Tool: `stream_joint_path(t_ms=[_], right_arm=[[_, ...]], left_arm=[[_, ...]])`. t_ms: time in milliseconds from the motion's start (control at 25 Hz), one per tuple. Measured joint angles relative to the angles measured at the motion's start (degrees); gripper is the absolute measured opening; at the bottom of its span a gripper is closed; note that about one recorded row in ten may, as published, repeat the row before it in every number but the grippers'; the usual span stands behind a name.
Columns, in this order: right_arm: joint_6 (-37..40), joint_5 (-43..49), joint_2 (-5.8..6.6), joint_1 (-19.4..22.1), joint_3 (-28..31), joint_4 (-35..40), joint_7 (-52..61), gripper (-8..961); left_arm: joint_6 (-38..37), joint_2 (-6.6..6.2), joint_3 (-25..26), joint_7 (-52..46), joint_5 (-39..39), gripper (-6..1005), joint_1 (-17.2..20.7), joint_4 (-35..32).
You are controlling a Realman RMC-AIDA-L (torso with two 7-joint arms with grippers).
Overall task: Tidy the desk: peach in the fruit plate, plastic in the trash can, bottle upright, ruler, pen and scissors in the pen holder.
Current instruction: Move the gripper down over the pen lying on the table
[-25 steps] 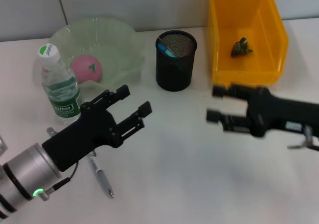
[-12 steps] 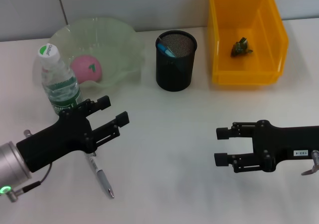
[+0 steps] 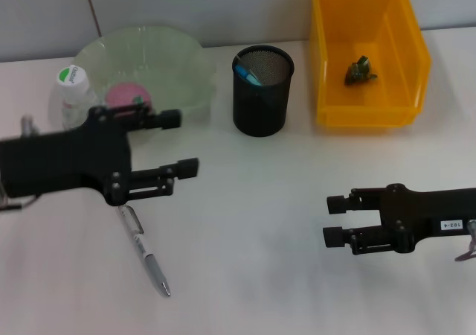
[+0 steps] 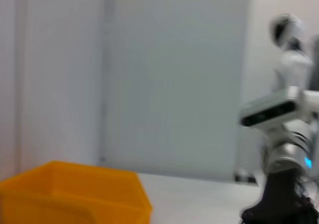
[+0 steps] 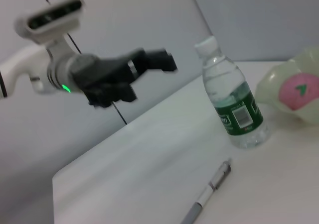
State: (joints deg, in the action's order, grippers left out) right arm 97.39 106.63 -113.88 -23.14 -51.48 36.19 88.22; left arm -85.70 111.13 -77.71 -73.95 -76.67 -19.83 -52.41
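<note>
The pink peach [image 3: 128, 97] lies in the pale green fruit plate [image 3: 175, 59]. The bottle [image 3: 73, 89] stands upright beside the plate, partly behind my left gripper [image 3: 182, 141], which hovers open and empty above the table. A silver pen [image 3: 145, 253] lies on the table just in front of that gripper. Crumpled plastic [image 3: 361, 70] sits in the yellow trash can [image 3: 368, 112]. The black mesh pen holder [image 3: 262, 104] holds a blue item I cannot identify. My right gripper [image 3: 331, 219] is open and empty at the front right. Ruler and scissors are hidden or out of view. The right wrist view shows the bottle [image 5: 233, 104], pen [image 5: 209, 191] and peach [image 5: 297, 90].
The white table meets a wall behind the plate, holder and can. In the left wrist view the yellow can [image 4: 75, 194] sits low in the picture, with my right arm [image 4: 284, 134] farther off. The left gripper [image 5: 144, 72] shows in the right wrist view, to the left of the bottle.
My left gripper has risen a little and turned, still near the bottle. The right gripper pulled back toward the front, then stayed nearly still.
</note>
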Motion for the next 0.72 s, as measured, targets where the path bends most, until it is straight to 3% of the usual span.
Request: stream_joint_path(t_ms=[40, 80, 320, 400, 440, 480, 560, 720], right_arm=[[-0.04, 0.6, 0.17, -0.09, 0.14, -0.02, 1.38, 757], [-0.04, 0.6, 0.17, -0.09, 0.14, -0.02, 1.38, 757], [0.15, 1.02, 0.42, -0.19, 0.71, -0.31, 3.14, 757], [0.46, 1.13, 0.56, -0.5, 0.65, -0.29, 3.64, 757], [0.53, 2.08, 0.78, -0.93, 0.66, -0.18, 4.07, 757], [0.53, 2.08, 0.78, -0.93, 0.66, -0.18, 4.07, 757], [0.25, 3.27, 1.11, -1.58, 0.91, 0.24, 4.45, 757], [-0.31, 3.46, 1.05, -1.86, 0.86, 1.26, 3.99, 757]], left_arm=[[-3.04, 0.49, 3.5, -1.76, -7.1, 789, -2.55, -4.61], [-3.04, 0.49, 3.5, -1.76, -7.1, 790, -2.55, -4.61], [-10.15, 2.73, 8.22, -0.92, -24.66, 795, -8.93, -16.15], [-10.59, 3.35, 8.14, -0.06, -28.12, 803, -9.57, -18.88], [-11.05, 4.51, 7.79, 1.7, -32.97, 807, -10.34, -22.47], [-11.05, 4.51, 7.79, 1.7, -32.97, 810, -10.34, -22.47], [-11.39, 5.81, 6.09, 3.77, -39.32, 818, -11.73, -25.5], [-11.9, 6.27, 3.46, 3.92, -44.6, 820, -13.54, -25.95]])
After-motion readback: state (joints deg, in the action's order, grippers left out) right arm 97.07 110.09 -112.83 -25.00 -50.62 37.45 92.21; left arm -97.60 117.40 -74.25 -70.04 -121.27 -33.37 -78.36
